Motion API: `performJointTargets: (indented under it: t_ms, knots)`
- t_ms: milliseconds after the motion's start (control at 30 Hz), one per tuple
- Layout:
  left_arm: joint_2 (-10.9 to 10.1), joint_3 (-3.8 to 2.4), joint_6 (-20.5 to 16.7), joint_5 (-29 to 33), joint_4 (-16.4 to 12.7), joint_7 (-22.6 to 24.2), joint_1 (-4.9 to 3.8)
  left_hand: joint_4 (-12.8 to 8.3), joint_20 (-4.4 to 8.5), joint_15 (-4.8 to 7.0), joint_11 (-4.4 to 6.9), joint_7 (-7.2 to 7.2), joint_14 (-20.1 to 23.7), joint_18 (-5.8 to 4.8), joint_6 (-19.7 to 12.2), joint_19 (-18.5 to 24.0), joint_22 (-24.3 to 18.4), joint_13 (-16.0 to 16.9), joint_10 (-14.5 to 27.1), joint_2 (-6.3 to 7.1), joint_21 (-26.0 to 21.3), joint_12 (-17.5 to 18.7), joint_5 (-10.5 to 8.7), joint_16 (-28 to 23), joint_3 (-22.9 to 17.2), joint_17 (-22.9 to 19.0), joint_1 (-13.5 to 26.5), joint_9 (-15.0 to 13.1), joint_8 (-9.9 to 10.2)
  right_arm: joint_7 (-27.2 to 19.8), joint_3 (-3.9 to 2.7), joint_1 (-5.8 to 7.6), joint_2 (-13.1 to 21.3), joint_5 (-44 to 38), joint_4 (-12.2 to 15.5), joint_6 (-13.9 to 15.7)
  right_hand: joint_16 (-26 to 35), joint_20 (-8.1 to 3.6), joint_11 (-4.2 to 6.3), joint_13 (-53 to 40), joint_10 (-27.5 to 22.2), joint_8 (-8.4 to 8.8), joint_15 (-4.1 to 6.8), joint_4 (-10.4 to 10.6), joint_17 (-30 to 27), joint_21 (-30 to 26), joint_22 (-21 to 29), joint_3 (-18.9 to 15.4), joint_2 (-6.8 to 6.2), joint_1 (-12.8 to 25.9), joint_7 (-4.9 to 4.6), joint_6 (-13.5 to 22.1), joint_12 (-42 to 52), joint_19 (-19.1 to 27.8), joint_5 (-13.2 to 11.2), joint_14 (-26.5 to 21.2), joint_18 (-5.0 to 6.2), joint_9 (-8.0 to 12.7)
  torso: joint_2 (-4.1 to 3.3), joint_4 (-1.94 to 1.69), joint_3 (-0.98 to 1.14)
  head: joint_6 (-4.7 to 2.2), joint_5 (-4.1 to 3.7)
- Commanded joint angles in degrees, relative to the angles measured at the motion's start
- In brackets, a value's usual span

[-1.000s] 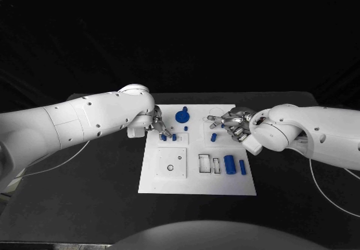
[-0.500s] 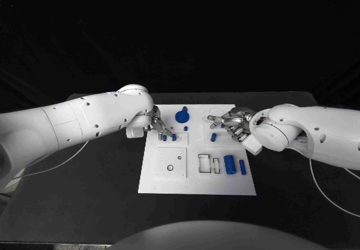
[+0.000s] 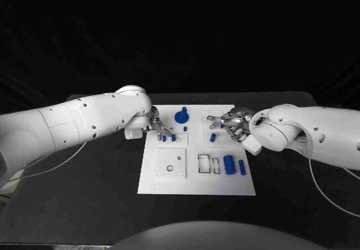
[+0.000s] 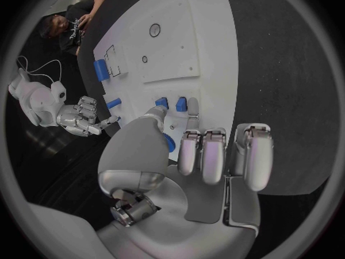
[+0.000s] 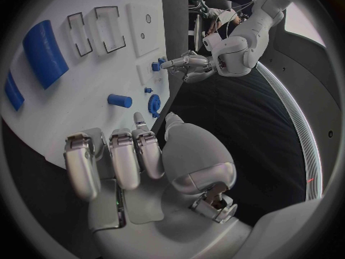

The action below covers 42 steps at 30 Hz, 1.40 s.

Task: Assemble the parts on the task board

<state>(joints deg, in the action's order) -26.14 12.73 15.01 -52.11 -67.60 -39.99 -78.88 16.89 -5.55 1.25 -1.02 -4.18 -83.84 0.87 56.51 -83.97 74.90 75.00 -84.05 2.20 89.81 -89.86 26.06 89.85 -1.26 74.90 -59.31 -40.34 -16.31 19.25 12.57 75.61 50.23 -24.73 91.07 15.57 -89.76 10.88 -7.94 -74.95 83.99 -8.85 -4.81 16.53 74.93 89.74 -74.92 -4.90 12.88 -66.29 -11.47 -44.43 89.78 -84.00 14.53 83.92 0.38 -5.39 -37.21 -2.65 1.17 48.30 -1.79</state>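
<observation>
The white task board [image 3: 196, 179] lies mid-table. Two short blue pegs [image 3: 168, 138] stand upright near its far left corner. My left hand [image 3: 157, 126] hovers right at them, thumb [image 4: 147, 132] and one extended finger flanking the pegs [image 4: 172, 104]; nothing is lifted. A blue gear [image 3: 182, 115] stands beside that hand. My right hand [image 3: 231, 125] hangs over the board's far right part with most fingers curled, holding nothing. A small blue peg [image 3: 213, 137] lies just in front of it, also seen as the peg [image 5: 120, 101] ahead of the right fingertips.
A thick blue cylinder [image 3: 229, 164] and a thinner one [image 3: 242, 166] lie on the board's right side beside two rectangular slots [image 3: 204, 163]. A square plate with a hole [image 3: 171, 162] sits near left. Black table surrounds the board.
My left arm has shifted very slightly; the hands and the parts on the board stand as before.
</observation>
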Motion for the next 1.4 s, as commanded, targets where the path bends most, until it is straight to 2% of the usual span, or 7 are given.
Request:
performJointTargets:
  t_ms: [33,500,633,833,967,1067,1400]
  knots:
    - [-0.77,-0.11,-3.11,-0.52,-1.01,0.35,-0.04,-0.07,-0.36,-0.22,-0.12,-0.10,-6.16,-0.87,0.37,-6.03,15.09,15.00,-5.95,-0.20,0.19,-0.14,-0.02,0.15,0.61,15.10,0.56,-0.11,-0.27,-0.21,0.01,-0.04,0.01,-0.14,0.02,-0.95,-0.24,0.48,-0.39,-15.05,6.01,-0.07,-0.33,0.04,15.07,0.26,-15.08,-0.24,-0.10,-0.54,-0.80,0.25,0.22,-6.00,0.34,6.08,-0.38,-0.06,-0.01,-0.03,0.00,-0.12,-0.09]
    - [-6.29,-1.23,-20.21,0.46,-5.74,16.14,-2.37,-0.61,-0.24,-0.27,-0.09,-0.45,-6.16,-0.30,-0.87,-3.96,14.34,15.00,-5.95,-0.24,-1.53,-0.14,-3.03,0.15,3.25,15.10,-2.89,0.34,0.01,-0.43,0.01,-0.07,0.13,-0.11,0.04,-0.73,-0.24,0.48,-0.39,-15.05,6.01,-0.07,-0.33,0.04,15.07,0.26,-15.08,-0.24,-0.10,-0.54,-0.80,0.25,0.22,-6.00,0.34,6.08,-0.38,-0.06,-0.05,0.05,0.05,-0.48,-0.20]
    - [-7.78,-0.85,-28.08,5.01,-7.39,27.24,-2.40,0.37,-0.53,-0.57,-1.13,-0.76,-6.16,1.19,-2.57,1.74,12.30,-15.64,26.41,-0.41,-6.50,35.41,-2.61,0.15,2.87,15.10,-8.73,3.48,2.20,-1.06,0.01,-0.07,0.27,-0.09,0.17,-0.20,-0.24,0.50,-0.40,-15.05,6.01,-0.14,-0.34,0.05,15.07,0.26,-15.08,-0.30,-0.04,-0.61,-0.81,0.28,0.22,-6.00,0.33,6.08,-0.38,-0.08,-0.09,0.01,0.01,-0.59,-0.35]
    - [-8.68,-0.34,-35.66,8.92,-8.74,40.83,-1.28,-0.06,-1.44,-2.30,-2.77,-3.09,-2.16,3.41,-3.93,10.61,8.53,-37.89,30.73,-0.28,-16.22,59.87,-1.36,-3.81,-0.22,10.82,-17.59,10.15,6.45,-2.55,0.01,-0.08,0.47,-0.01,0.29,0.69,-0.24,0.50,-0.40,-15.05,6.01,-0.16,-0.35,0.05,15.07,0.26,-15.08,-0.31,-0.04,-0.62,-0.81,0.27,0.22,-6.00,0.34,6.08,-0.38,-0.08,-0.05,-0.06,0.01,-0.74,-0.14]
    - [-8.35,-0.14,-37.68,9.08,-8.37,48.54,0.00,0.05,-2.78,-3.74,-5.10,-4.94,1.27,3.53,-5.23,10.64,7.95,-48.52,34.59,1.83,-17.78,70.95,-1.82,-8.85,-0.40,5.46,-21.80,15.03,10.06,-3.33,0.01,-0.08,0.48,0.19,0.37,0.94,-0.24,0.50,-0.40,-15.05,6.01,-0.17,-0.35,0.05,15.07,0.26,-15.08,-0.31,-0.03,-0.62,-0.81,0.26,0.22,-6.00,0.34,6.08,-0.38,-0.09,-0.04,-0.05,-0.04,-0.91,-0.13]
    - [-7.73,0.03,-38.93,5.68,-7.62,51.96,0.91,-0.25,-2.81,-3.43,-4.72,-4.23,-5.38,0.25,-2.24,-2.23,13.49,-54.24,30.58,2.17,-4.05,74.15,-2.43,-0.88,-0.95,13.82,-24.05,17.76,10.91,-3.99,0.01,-0.09,0.49,0.26,0.43,1.09,-0.24,0.50,-0.40,-15.05,6.01,-0.19,-0.35,0.05,15.07,0.26,-15.08,-0.32,-0.02,-0.63,-0.81,0.25,0.22,-6.00,0.34,6.08,-0.38,-0.09,0.00,-0.07,-0.03,-0.93,-0.20]
    - [-5.18,0.36,-37.93,-12.43,-5.41,53.07,3.69,-0.22,-2.60,-3.29,-4.82,-2.57,-6.16,-0.87,-0.34,-6.03,15.10,-65.15,27.28,2.18,0.19,81.53,-16.13,0.15,-6.14,15.10,-32.96,24.08,12.69,-7.59,0.01,-0.10,0.65,0.09,0.63,2.74,-0.24,0.52,-0.40,-15.05,6.01,-0.46,-0.36,0.14,15.07,0.26,-15.08,-0.52,0.03,-0.56,-0.79,0.04,0.22,-6.00,0.15,6.08,-0.38,-0.18,-0.07,0.04,-0.02,-1.09,-0.12]
